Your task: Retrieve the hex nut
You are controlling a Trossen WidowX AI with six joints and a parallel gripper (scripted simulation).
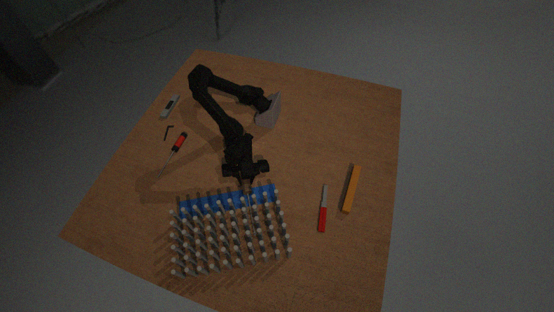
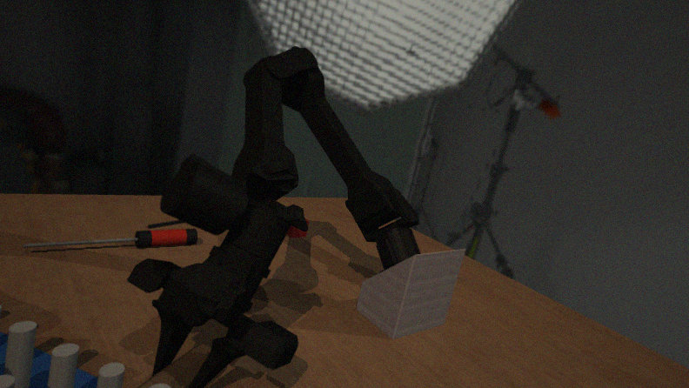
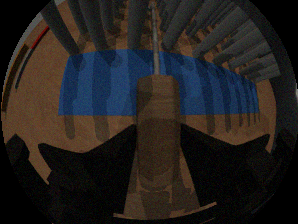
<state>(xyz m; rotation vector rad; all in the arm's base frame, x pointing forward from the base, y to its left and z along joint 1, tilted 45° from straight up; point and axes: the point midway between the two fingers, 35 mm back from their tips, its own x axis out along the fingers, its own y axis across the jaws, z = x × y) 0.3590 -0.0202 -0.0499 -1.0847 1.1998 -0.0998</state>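
Note:
My gripper (image 1: 246, 185) (image 2: 176, 377) (image 3: 157, 128) is shut on the wooden handle (image 1: 247, 189) (image 3: 158, 100) of a long tool, just above the front edge of the blue taped strip (image 1: 236, 194) (image 2: 41, 361) (image 3: 85, 80). The tool's thin metal rod (image 1: 249, 207) (image 3: 155, 45) runs over the strip and into the field, between two columns of spacers. The pale cylindrical spacers (image 1: 173, 212) (image 2: 21, 351) (image 3: 57, 25) that show stand upright. The rod's far tip is hard to see among them. I cannot make out the nut in any view.
A red-handled screwdriver (image 1: 179, 142) (image 2: 168, 237), a hex key (image 1: 166, 132) and a grey device (image 1: 169, 105) lie on the left in the top view. A red-handled blade tool (image 1: 322, 220) and an orange bar (image 1: 351, 189) lie right of the field. A small red object (image 2: 297, 229) shows behind my arm.

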